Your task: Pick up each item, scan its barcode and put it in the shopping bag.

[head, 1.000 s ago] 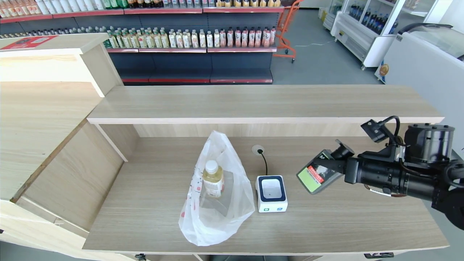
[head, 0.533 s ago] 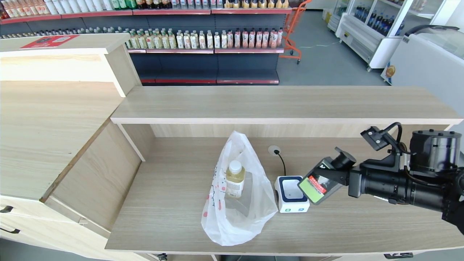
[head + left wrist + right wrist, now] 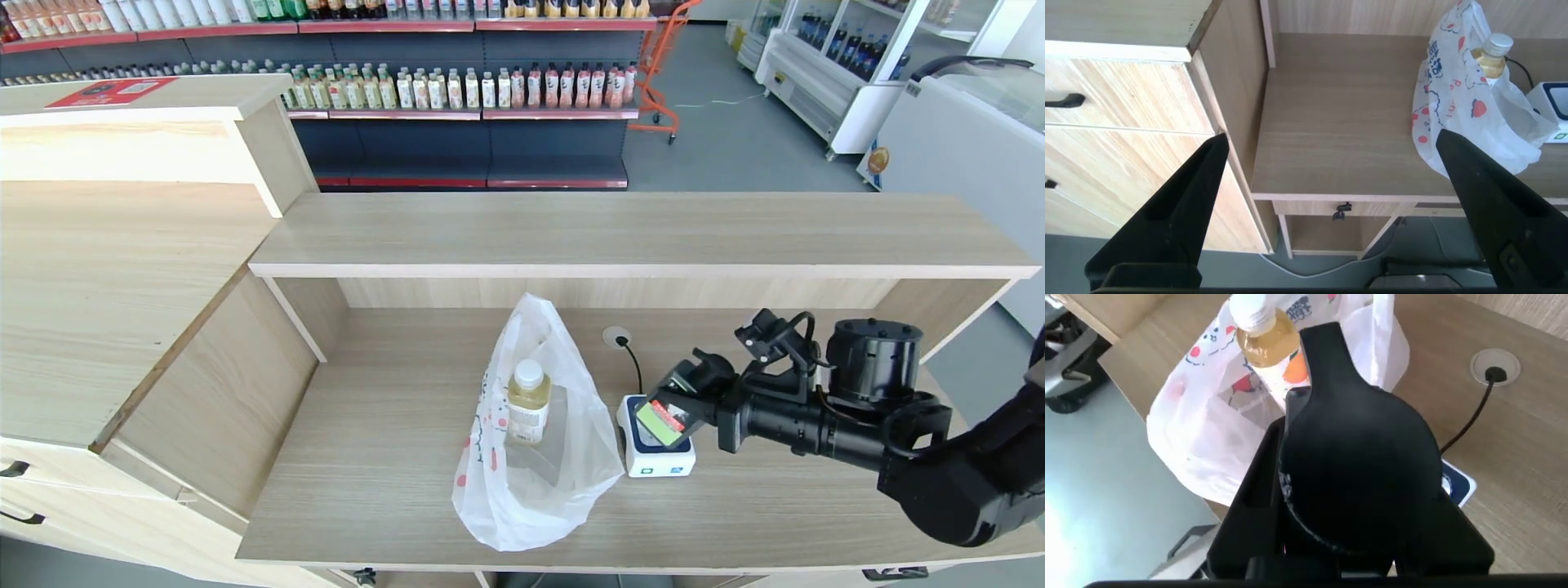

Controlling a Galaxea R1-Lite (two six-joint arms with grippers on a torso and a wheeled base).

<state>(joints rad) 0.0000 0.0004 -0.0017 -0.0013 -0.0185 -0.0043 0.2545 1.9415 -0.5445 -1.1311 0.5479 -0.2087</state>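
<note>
Woodgrain counter (image 3: 392,457) is what we work on: a pale recessed desk, walled on its left by a wooden side panel, with a raised ledge (image 3: 637,233) along its far edge. On it stands the white shopping bag (image 3: 522,498), mouth open, with a white-capped bottle (image 3: 529,400) of yellowish drink upright inside. Just to its right sits the white scanner (image 3: 657,465), its black cable running back to a round port (image 3: 616,336) in the desk.

Our right gripper (image 3: 665,412) is clenched on a small pack (image 3: 663,420) with a green and red label, held tilted over the scanner's dark window and covering part of it. Our left gripper (image 3: 1331,139) hangs released, fingers wide apart, off the counter's front left corner.

Beyond the ledge we see grey floor, shelves (image 3: 457,90) lined with bottled drinks, an orange trolley (image 3: 661,57) and white glass-fronted coolers (image 3: 816,57).
</note>
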